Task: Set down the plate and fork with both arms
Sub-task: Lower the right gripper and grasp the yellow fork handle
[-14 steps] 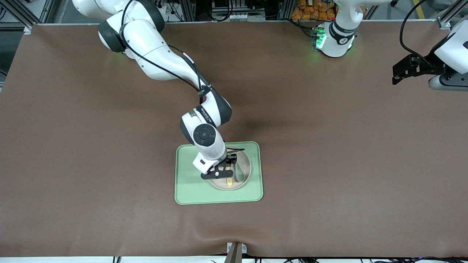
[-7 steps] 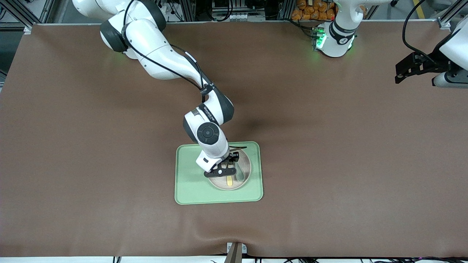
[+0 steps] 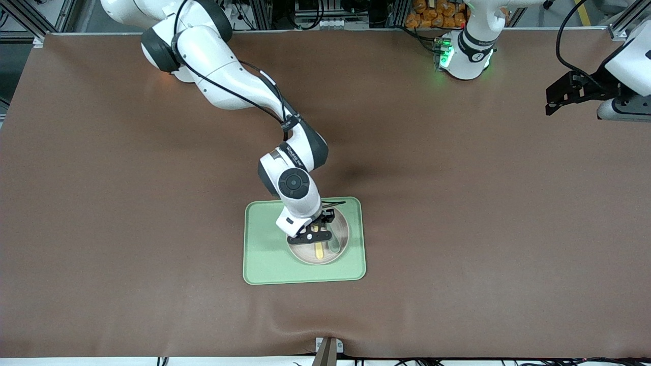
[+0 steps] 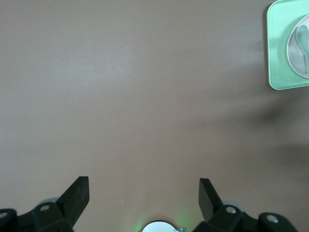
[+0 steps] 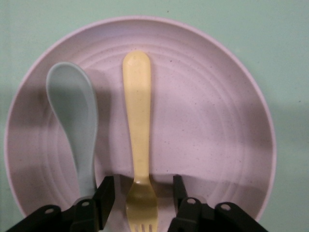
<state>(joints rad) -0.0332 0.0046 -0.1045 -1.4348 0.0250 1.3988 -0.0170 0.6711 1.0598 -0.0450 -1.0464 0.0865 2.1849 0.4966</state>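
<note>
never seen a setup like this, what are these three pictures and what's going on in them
Two white robot arms stand at a brown table. The wide picture looks down from across the table; the other two come from cameras on each arm's wrist.

On a green tray sits a round plate with a yellow fork and a grey-green spoon lying side by side on it.

The right claw is down over the plate, its fingers open on either side of the fork near the tines, not yet closed on it. The left claw waits open above bare table at its own end, holding nothing.
</note>
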